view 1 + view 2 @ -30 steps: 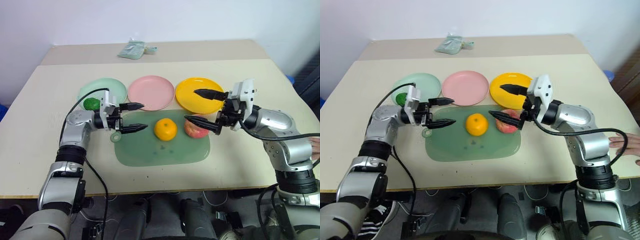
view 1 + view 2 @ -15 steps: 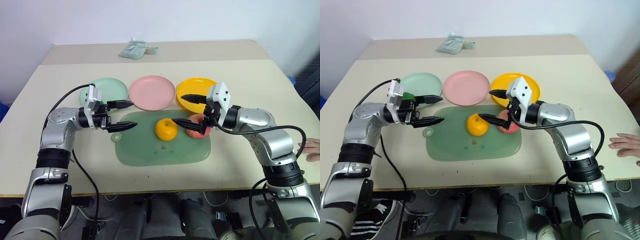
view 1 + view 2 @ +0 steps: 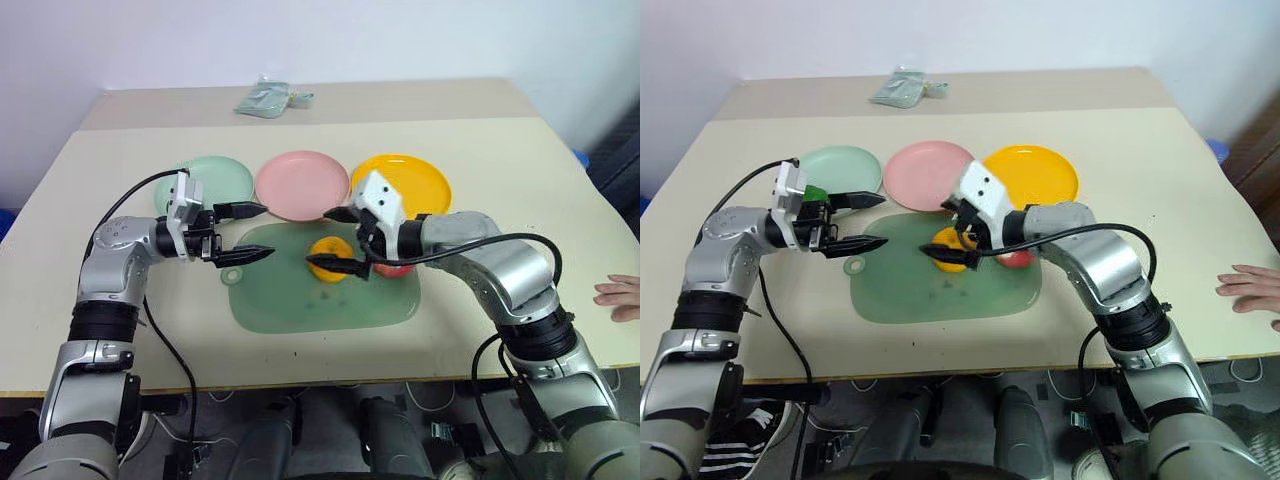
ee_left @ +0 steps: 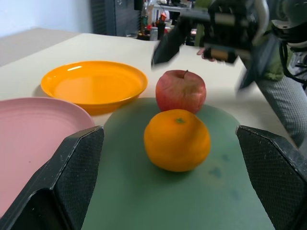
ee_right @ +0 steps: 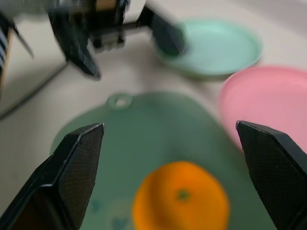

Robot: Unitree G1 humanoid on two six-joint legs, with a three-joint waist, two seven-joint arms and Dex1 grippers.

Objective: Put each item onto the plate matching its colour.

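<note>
Three plates are lined up on the worktop (image 3: 520, 200) just behind the green mat (image 3: 290, 300), which is taken here as the landmark: the mint green plate (image 3: 225, 175) behind its tab corner, the pink plate (image 3: 300, 183) behind its middle, the yellow plate (image 3: 415, 180) behind its far end. Two fruits are seen on the mat itself. The orange (image 4: 176, 140) lies near the middle, and the apple (image 4: 181, 90) lies just beside it, towards the yellow plate. The dark green fruit (image 3: 816, 192) is glimpsed at the near edge of the mint green plate, behind the left arm, so this item is judged to be sorted already.

The right claw (image 3: 335, 240) is held above the middle of the mat with its fingers wide apart, one on each side of the orange, and nothing is gripped by it. This pose is probably chosen so that the orange can be closed on from both sides; contact cannot be confirmed. The left claw (image 3: 250, 232) is held level at the tab corner of the mat, also with fingers apart and empty, and it is pointed towards the fruits. It is likely kept aside there so that room is left for the other arm.

A person's hand (image 3: 622, 297) is rested on the worktop edge, well apart from the mat.
</note>
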